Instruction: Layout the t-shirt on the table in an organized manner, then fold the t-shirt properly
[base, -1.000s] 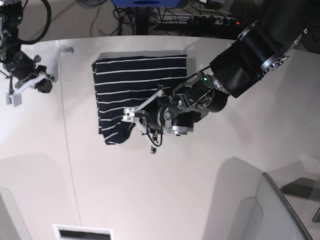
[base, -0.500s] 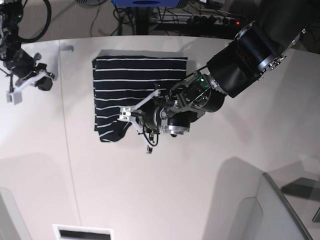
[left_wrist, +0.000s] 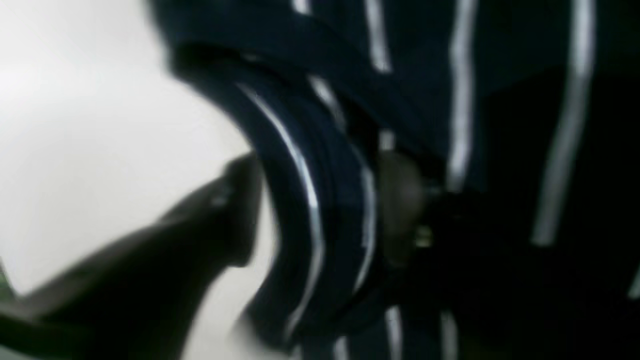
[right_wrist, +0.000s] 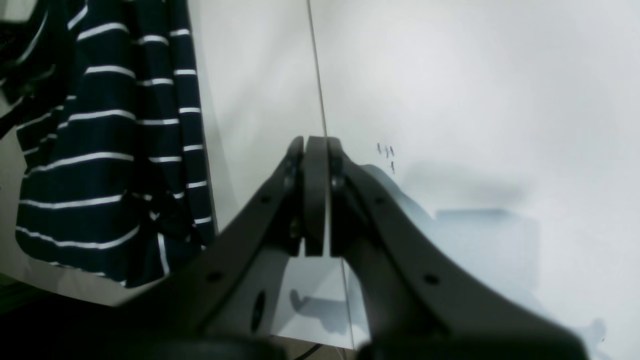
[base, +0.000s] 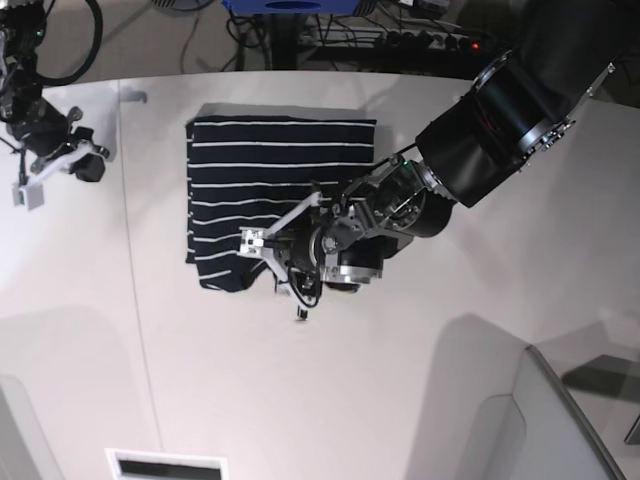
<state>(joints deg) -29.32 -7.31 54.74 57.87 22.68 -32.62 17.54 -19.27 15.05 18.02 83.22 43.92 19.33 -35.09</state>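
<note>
T-shirt (base: 270, 180), one, folded on one table (base: 420, 350)

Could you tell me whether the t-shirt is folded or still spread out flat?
Folded: the t-shirt lies on the table as a compact striped rectangle, no sleeves showing, its near corner bunched.

No text, label or number can be read.

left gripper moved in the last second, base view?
Yes. The left gripper has shifted down-left, toward the near side of the table, along the t-shirt's lower right edge. The shirt's far edge stayed put.
</note>
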